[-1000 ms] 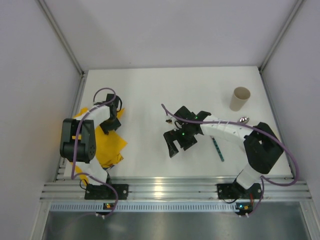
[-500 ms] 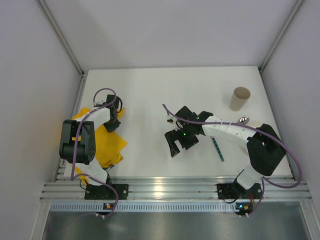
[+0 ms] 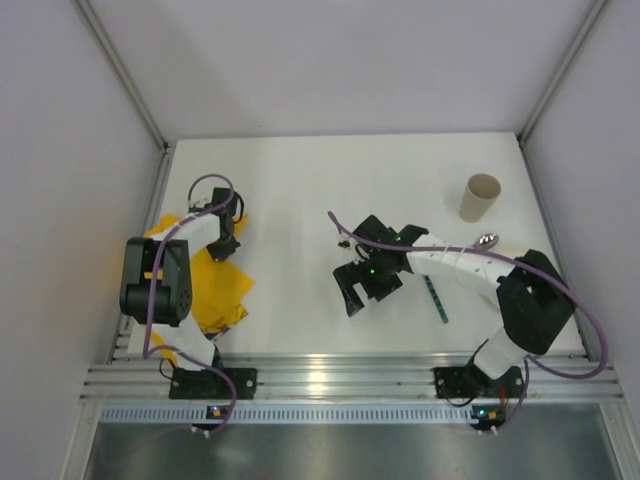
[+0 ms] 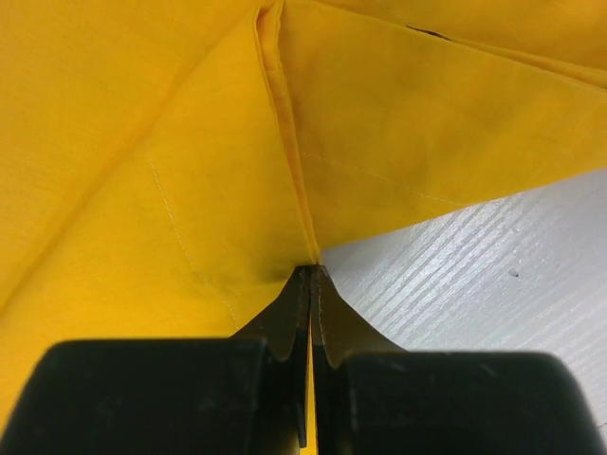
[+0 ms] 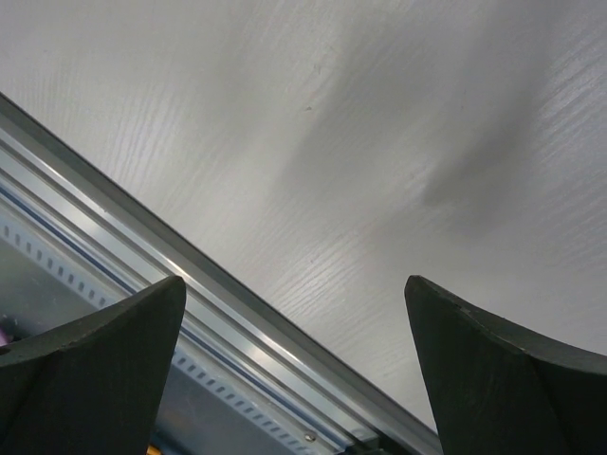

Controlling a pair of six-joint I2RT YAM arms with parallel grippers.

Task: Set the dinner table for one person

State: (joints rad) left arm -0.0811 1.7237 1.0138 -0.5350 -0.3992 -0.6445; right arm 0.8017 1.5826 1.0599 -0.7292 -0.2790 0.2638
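1. Far left: the left gripper (image 4: 311,275) pinches a fold of the yellow cloth (image 4: 171,152), jaws pressed together, at the left edge of the white dinner table (image 3: 290,180).
2. Mid-table: the right gripper (image 5: 294,284) hangs low, fingers spread, holding nothing.
3. Right: a teal-handled utensil (image 3: 437,298) lies near a tan cup (image 3: 481,197).

The cloth (image 4: 171,142) at nine o'clock is yellow woven fabric, matt, with stitched hems and soft creases. The dinner table (image 4: 493,275) is matt white board with a fine ribbed grain. The rail (image 5: 228,308) along six o'clock is bare brushed metal, faintly shiny. The left gripper (image 4: 311,275) and the right gripper (image 5: 294,294) have smooth, dull black plastic fingers. The cup (image 3: 481,197) at two o'clock looks like matt beige paper. At three o'clock the spoon (image 3: 488,240) gleams like polished metal.
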